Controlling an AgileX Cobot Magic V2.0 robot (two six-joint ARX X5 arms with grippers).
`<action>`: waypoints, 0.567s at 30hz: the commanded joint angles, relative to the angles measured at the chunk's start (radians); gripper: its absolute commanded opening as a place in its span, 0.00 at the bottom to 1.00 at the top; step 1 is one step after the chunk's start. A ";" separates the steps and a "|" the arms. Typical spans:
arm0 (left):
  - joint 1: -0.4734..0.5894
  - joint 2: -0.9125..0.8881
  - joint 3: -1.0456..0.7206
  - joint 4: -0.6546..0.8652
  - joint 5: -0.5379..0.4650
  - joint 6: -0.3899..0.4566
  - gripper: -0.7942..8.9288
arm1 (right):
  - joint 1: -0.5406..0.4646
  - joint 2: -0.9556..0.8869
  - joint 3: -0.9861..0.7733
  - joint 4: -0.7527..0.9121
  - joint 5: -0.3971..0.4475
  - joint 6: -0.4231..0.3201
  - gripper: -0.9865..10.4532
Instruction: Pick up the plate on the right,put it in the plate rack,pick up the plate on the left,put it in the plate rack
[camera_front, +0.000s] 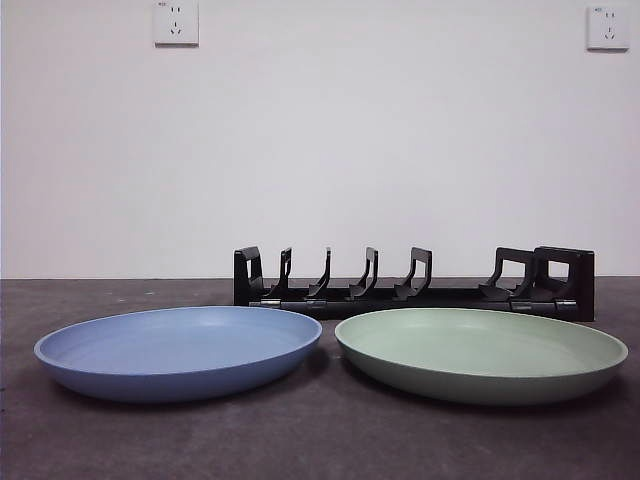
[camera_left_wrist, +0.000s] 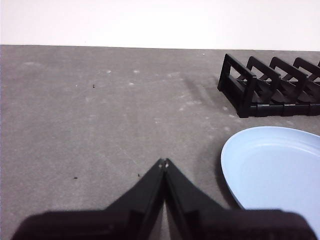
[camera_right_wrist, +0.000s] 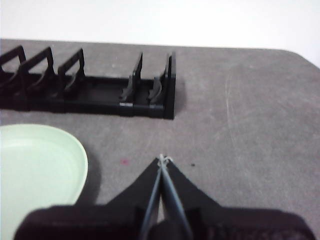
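Plates are seen lying flat on the dark grey table (camera_front: 320, 440), two of them, side by side in the front view: the blue plate (camera_front: 178, 352) at about 8 o'clock from the picture's middle and the green plate (camera_front: 481, 352) at about 4 o'clock. Their near rims are close together but a narrow gap is kept between them. The plate rack (camera_front: 414, 283) is placed just behind them, at about 12 o'clock from the gap, long and low, with its curved prongs upright and the blocky brackets at its right end. No plate is held in the rack. Behind the table a white wall (camera_front: 320, 140) is seen, with two sockets (camera_front: 176, 22) high on it. No arm is shown in the front view. In the left wrist view the left gripper (camera_left_wrist: 163, 162) is held above bare table, its jaws pressed together at the tips with nothing between them; the blue plate (camera_left_wrist: 275, 172) lies near it and the rack (camera_left_wrist: 272, 86) further off. In the right wrist view the right gripper (camera_right_wrist: 163, 159) is likewise closed on nothing, with the green plate (camera_right_wrist: 37, 167) near it and the rack (camera_right_wrist: 90, 87) beyond.
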 joint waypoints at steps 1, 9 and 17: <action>0.002 0.001 -0.010 0.006 0.000 -0.007 0.08 | 0.000 -0.002 -0.009 -0.001 -0.023 0.045 0.09; 0.002 0.002 0.005 0.007 0.023 -0.049 0.07 | 0.000 -0.001 0.004 0.016 -0.038 0.172 0.08; 0.002 0.030 0.116 -0.013 0.056 -0.080 0.07 | 0.000 0.013 0.130 0.031 -0.037 0.216 0.08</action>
